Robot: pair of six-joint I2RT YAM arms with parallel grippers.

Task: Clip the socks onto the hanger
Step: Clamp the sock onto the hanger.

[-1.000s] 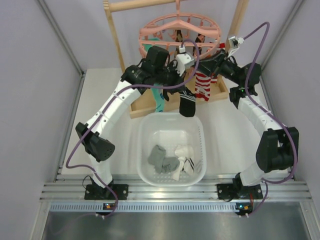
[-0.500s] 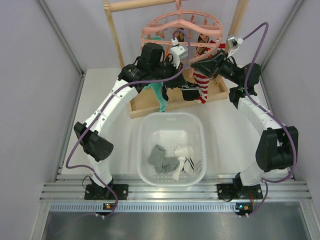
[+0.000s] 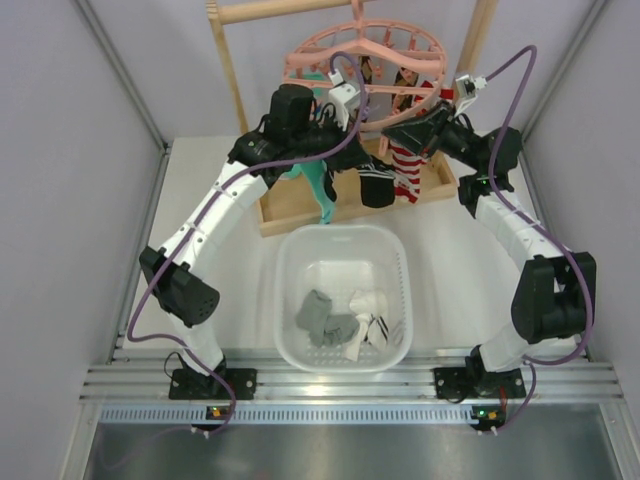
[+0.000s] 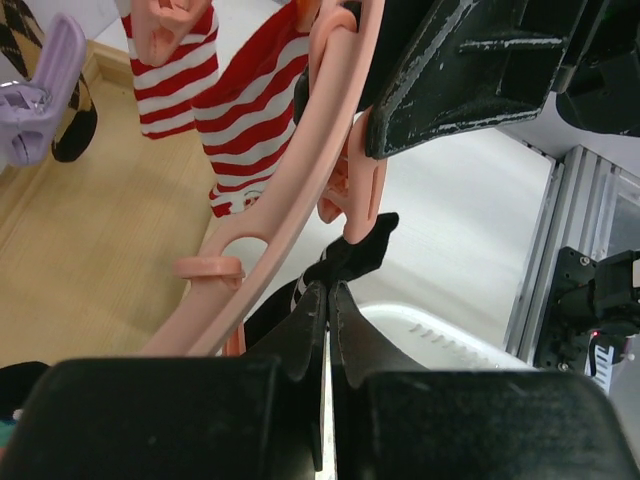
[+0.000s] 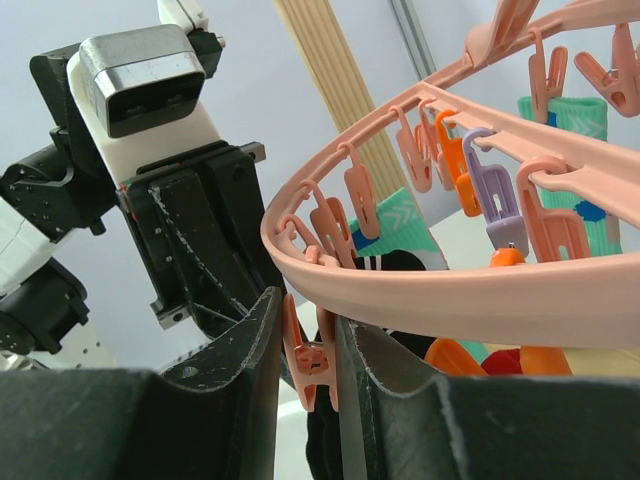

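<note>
The pink round hanger hangs from the wooden rack at the back. My left gripper is shut on the top of a black sock with white stripes and holds it up under the hanger's outer ring. In the left wrist view the sock's edge sits just below a pink clip peg. My right gripper is shut on that pink peg, squeezing it. The black sock shows below the peg. The right fingers appear above it in the left wrist view.
A white basket in front holds grey, white and black socks. A teal patterned sock and a red-and-white striped sock hang from the hanger. The light wooden rack stands behind the basket. Grey walls close both sides.
My left gripper has lifted the black sock a little higher under the hanger's ring. My right gripper has stayed at the peg.
</note>
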